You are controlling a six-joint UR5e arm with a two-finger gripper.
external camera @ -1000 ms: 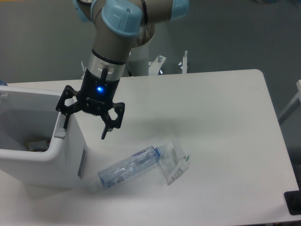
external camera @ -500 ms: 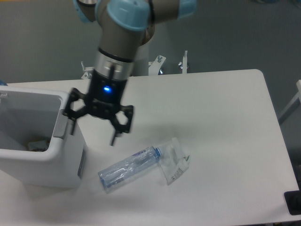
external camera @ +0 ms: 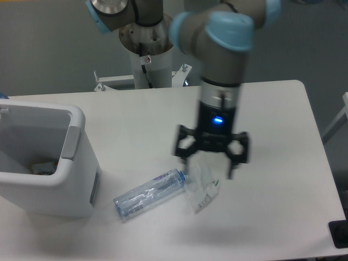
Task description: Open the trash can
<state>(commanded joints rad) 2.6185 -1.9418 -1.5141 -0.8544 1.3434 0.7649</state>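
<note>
The white boxy trash can point(external camera: 76, 179) stands at the left edge of the table. Its top is open and I see into it; some rubbish lies at the bottom. A grey push-bar point(external camera: 69, 142) sits on its right rim. My gripper point(external camera: 211, 163) hangs open and empty over the middle of the table, well to the right of the can, high above a clear plastic bottle point(external camera: 148, 193) and a clear plastic wrapper point(external camera: 202, 185). The gripper is blurred by motion.
The bottle lies on its side right of the can, with the wrapper at its cap end. The arm's base column point(external camera: 147, 54) stands behind the table's far edge. A dark object point(external camera: 340, 235) sits at the bottom right corner.
My gripper has swung from beside the can's push-bar rightward across the table to above the wrapper. The can, bottle and wrapper have not moved.
</note>
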